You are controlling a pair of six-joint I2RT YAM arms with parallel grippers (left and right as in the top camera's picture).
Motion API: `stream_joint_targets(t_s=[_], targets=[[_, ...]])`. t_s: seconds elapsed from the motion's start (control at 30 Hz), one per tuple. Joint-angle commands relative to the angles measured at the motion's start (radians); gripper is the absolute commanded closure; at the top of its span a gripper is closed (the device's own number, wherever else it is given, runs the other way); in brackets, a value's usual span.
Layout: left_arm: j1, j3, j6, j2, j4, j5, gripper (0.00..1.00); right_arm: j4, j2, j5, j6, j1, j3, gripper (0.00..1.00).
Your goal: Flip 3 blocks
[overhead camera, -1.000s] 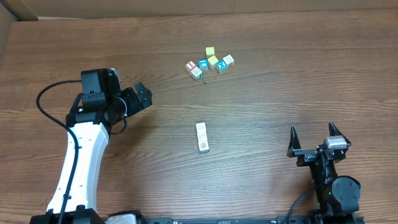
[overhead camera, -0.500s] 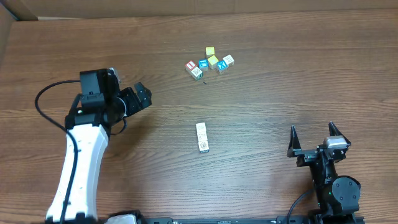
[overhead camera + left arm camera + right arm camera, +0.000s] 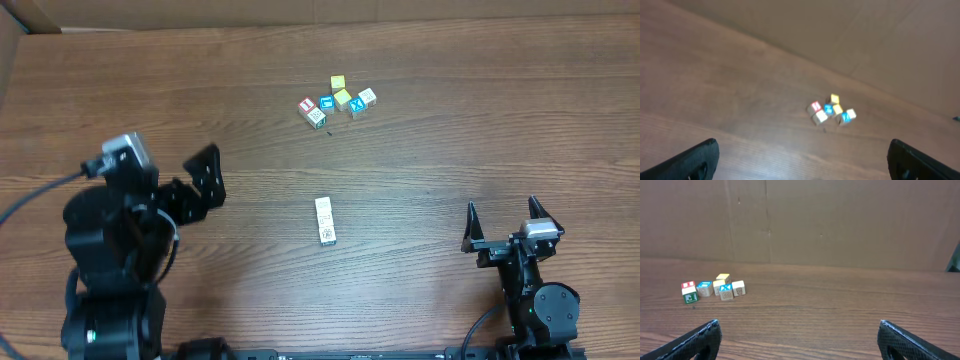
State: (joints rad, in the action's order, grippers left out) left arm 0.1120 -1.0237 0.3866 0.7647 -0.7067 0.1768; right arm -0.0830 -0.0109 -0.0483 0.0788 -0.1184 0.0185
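This is a robotics lab test station, not a home or a shop. The wood-grain table (image 3: pixel 450 150) is closed off at the back by plain brown cardboard panels (image 3: pixel 840 220), a makeshift screen around the work area. Two robot arms are mounted at its near edge, the left arm (image 3: pixel 110 260) and the right arm (image 3: pixel 540 300). A loose black cable (image 3: pixel 40 190) trails from the left one.

Brown wood-grain table (image 3: pixel 480 130) under soft, even light. Plain brown cardboard wall (image 3: pixel 850 220) stands along far edge, w/ vertical seam left of centre.
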Motion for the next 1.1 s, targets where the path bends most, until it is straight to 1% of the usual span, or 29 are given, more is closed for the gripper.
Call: stream_joint_targets(t_s=[0.0,0.1,0.17,0.27,0.3,0.37,0.4,0.47,0.57,0.67,0.73,0.83,0.97,1.07], targets=[[0.000,0.017,-0.010,-0.091,-0.109,-0.056,0.00,0.002,0.008,0.006,0.007,0.004,-0.010,0.00],[0.000,0.079,-0.010,-0.174,-0.182,-0.088,0.00,0.003,0.008,0.006,0.007,0.004,-0.010,0.00],[0.000,0.138,-0.010,-0.233,-0.192,-0.111,0.00,0.003,0.008,0.006,0.007,0.004,-0.010,0.00],[0.000,0.258,-0.009,-0.341,-0.190,-0.103,0.00,0.002,0.008,0.006,0.007,0.004,-0.010,0.00],[0.000,0.328,-0.005,-0.402,-0.188,-0.087,0.00,0.003,0.008,0.006,0.007,0.004,-0.010,0.00],[0.000,0.401,-0.005,-0.463,-0.161,-0.075,0.00,0.003,0.008,0.006,0.007,0.004,-0.010,0.00],[0.000,0.466,-0.005,-0.519,-0.119,-0.072,0.00,0.002,0.008,0.006,0.007,0.004,-0.010,0.00],[0.000,0.520,0.000,-0.573,-0.066,-0.072,0.00,0.002,0.008,0.006,0.007,0.004,-0.010,0.00],[0.000,0.599,-0.001,-0.662,0.063,-0.072,0.00,0.003,0.008,0.006,0.007,0.004,-0.010,0.00],[-0.002,0.669,0.002,-0.753,0.240,-0.054,0.00,0.003,0.008,0.006,0.007,0.004,-0.010,0.00],[-0.003,0.698,0.002,-0.756,0.394,-0.042,0.00,0.003,0.008,0.006,0.007,0.004,-0.010,0.00],[-0.004,0.719,0.001,-0.761,0.588,-0.029,0.00,0.002,0.008,0.006,0.007,0.004,-0.010,0.00],[-0.004,0.755,-0.036,-0.761,0.885,-0.029,0.00,0.003,0.008,0.006,0.007,0.004,-0.010,0.00],[-0.004,0.801,-0.051,-0.761,1.066,-0.027,0.00,0.003,0.008,0.006,0.007,0.004,-0.010,0.00]])
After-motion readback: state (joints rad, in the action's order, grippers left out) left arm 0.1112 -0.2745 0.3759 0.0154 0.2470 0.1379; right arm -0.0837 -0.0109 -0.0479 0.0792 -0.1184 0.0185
